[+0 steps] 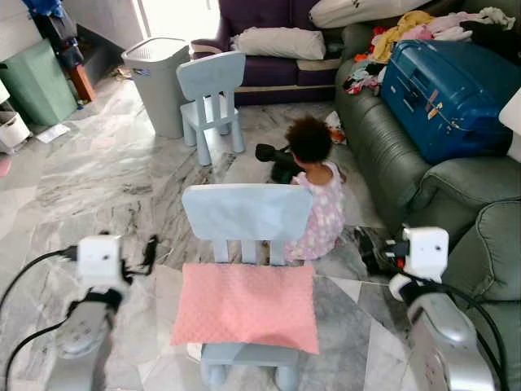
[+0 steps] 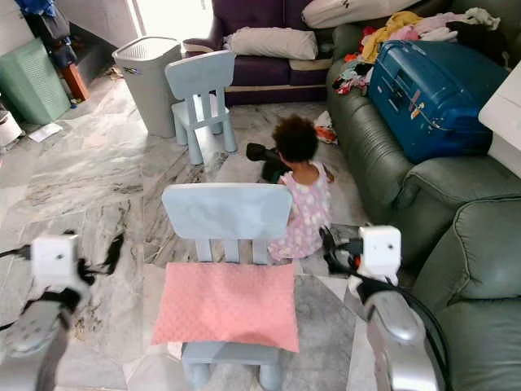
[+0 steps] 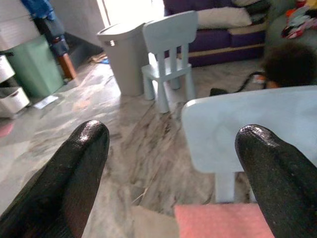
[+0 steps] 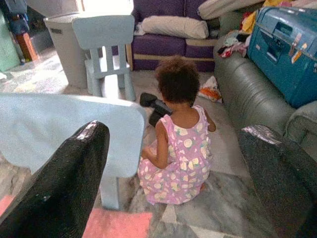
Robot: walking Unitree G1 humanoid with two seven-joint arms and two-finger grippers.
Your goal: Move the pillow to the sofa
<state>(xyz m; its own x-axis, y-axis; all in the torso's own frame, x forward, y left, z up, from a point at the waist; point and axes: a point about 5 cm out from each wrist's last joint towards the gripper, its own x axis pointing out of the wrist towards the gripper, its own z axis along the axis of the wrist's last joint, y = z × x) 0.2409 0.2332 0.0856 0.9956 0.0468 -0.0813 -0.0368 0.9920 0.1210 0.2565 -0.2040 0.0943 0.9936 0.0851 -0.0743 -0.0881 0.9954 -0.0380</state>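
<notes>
Marble floor ahead — the pink pillow (image 1: 246, 305) lies on the near chair's (image 1: 247, 213) seat, between my left gripper (image 3: 168, 173) and right gripper (image 4: 198, 178), both spread wide and empty. A person (image 1: 320, 199) sits just beyond — swinging toward the green sofa (image 1: 383, 147) risks contact.

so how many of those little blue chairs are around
2: one chair right in front, carrying the pink pillow; the other chair farther off beside the grey bin. More could be hidden.

Between the black-fingered left gripper (image 3: 171, 168) and right gripper (image 4: 173, 173) lies a pink dotted pillow (image 1: 247, 305) on a pale blue chair (image 1: 244, 220). Beyond the right gripper, a child's dress (image 4: 181, 158) is pink with pale spots; farther off, a blue suitcase (image 1: 448, 94) tops the grey-green sofa (image 1: 391, 155).
</notes>
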